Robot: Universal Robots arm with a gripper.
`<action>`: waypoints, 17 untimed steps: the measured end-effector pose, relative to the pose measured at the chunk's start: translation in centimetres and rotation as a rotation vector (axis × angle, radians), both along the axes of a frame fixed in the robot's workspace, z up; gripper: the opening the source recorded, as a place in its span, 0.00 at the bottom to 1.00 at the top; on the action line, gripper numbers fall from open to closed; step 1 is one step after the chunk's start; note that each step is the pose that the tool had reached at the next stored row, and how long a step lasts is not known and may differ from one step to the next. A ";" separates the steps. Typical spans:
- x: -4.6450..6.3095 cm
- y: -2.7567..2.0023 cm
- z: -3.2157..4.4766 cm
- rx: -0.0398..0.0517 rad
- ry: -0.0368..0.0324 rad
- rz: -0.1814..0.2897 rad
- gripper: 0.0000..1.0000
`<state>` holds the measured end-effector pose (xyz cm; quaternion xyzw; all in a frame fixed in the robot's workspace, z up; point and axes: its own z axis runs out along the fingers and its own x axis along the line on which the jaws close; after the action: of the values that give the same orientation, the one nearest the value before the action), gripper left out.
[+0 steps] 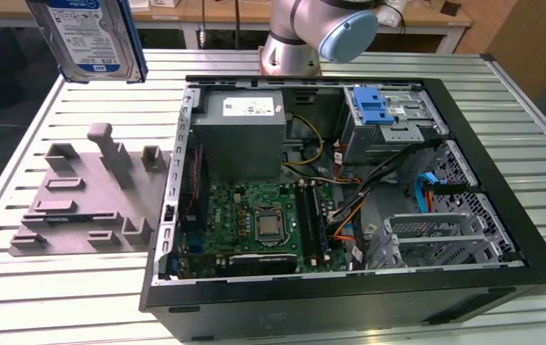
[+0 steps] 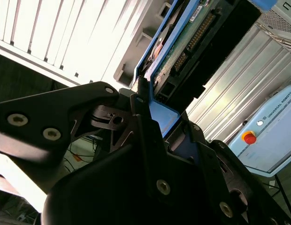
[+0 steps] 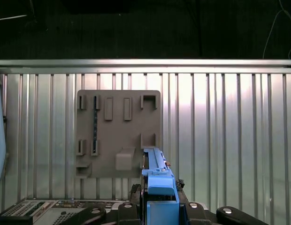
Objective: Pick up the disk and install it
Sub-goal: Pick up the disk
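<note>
Gripper (image 3: 158, 194) clamped on disk (image 1: 86, 32) edge, high over grey holder (image 1: 72, 215). Risk: thin edge grip, disk cd twist/slip, then snag PC case (image 1: 527, 230) rim.

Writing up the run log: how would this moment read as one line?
end effector: shut on disk | disk: aloft, clear of grey holder | computer case: open, disk not installed

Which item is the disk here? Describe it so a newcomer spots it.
From the open computer case in the exterior view, look past the grey moulded holder to that view's upper left. There the disk hangs, clamped in the end effector: a flat rectangular drive with a white-and-blue label in a blue frame, unlike the small blue latch on the drive cage.
</note>
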<state>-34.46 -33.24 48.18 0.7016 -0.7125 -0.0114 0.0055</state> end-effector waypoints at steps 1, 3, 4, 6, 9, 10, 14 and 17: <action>0.1 0.00 0.00 0.0000 0.0000 0.000 0.36; 0.2 0.00 0.00 0.0000 0.0000 0.000 0.36; 0.2 0.00 0.00 0.0000 0.0000 0.000 0.36; 0.3 0.00 0.00 -0.0001 0.0001 0.000 0.36; 0.4 0.00 0.00 0.0000 0.0000 0.000 0.36; 0.4 0.00 0.00 0.0000 0.0000 0.000 0.36; 0.5 0.00 0.00 0.0000 0.0000 0.000 0.36; 0.7 0.00 0.00 0.0000 0.0000 0.000 0.36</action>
<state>-33.80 -33.24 48.18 0.7016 -0.7125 -0.0115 0.0055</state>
